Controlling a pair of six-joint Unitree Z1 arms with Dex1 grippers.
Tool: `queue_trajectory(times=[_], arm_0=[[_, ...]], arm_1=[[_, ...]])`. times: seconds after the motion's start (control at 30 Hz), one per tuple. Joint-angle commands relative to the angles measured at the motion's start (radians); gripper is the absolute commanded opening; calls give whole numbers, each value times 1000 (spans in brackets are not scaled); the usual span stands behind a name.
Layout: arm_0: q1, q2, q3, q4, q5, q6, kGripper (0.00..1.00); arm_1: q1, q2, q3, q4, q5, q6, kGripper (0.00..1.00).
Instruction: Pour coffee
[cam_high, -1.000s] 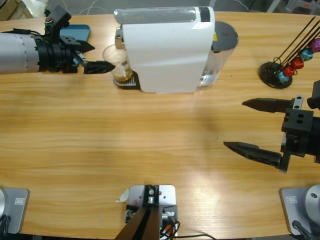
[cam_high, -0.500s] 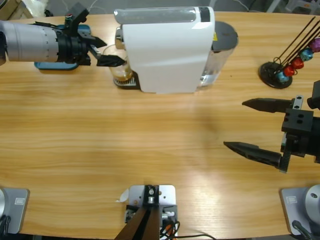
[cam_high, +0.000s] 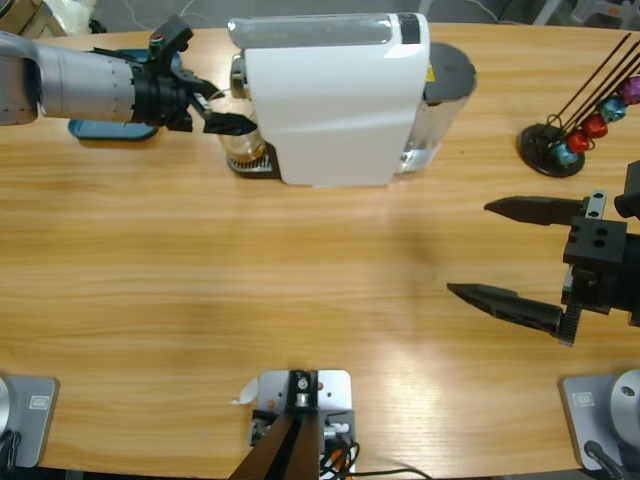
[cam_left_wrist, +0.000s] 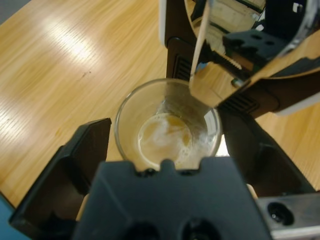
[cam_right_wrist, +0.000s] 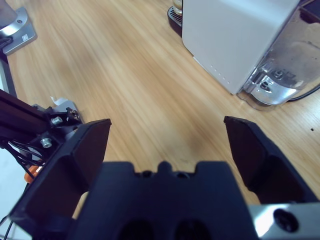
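Observation:
A small clear glass tumbler (cam_high: 241, 140) (cam_left_wrist: 131, 112) stands on the black drip tray (cam_high: 252, 164) under the spout (cam_left_wrist: 220, 55) of the white coffee machine (cam_high: 335, 100). A thin layer of pale yellow-brown foamy coffee (cam_left_wrist: 165, 139) lies in its bottom. My left gripper (cam_high: 232, 108) (cam_left_wrist: 165, 122) reaches in from the left, open, one jaw on each side of the glass and close to its wall. Over bare wood far to the right, my right gripper (cam_high: 470, 248) (cam_right_wrist: 166, 124) is open and holds nothing.
A black capsule rack (cam_high: 560, 140) with red, blue and purple capsules stands at the back right. A blue flat object (cam_high: 100, 128) lies under the left arm. The machine's clear water tank (cam_right_wrist: 280, 75) faces the right gripper across bare table (cam_high: 300, 270).
The left arm has swung toward the table's back and moved right; its jaws now straddle the glass. The right arm has not moved.

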Motion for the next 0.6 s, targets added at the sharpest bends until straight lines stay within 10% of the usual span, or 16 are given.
queue_trajectory(times=[0.03,0.6], arm_0=[[11,108,-33,-15,-30,8,895],[11,101,-36,-16,-31,7,642]], arm_1=[[8,-1,12,-7,13,-12,1000],[8,-2,12,-8,15,-12,1000]])
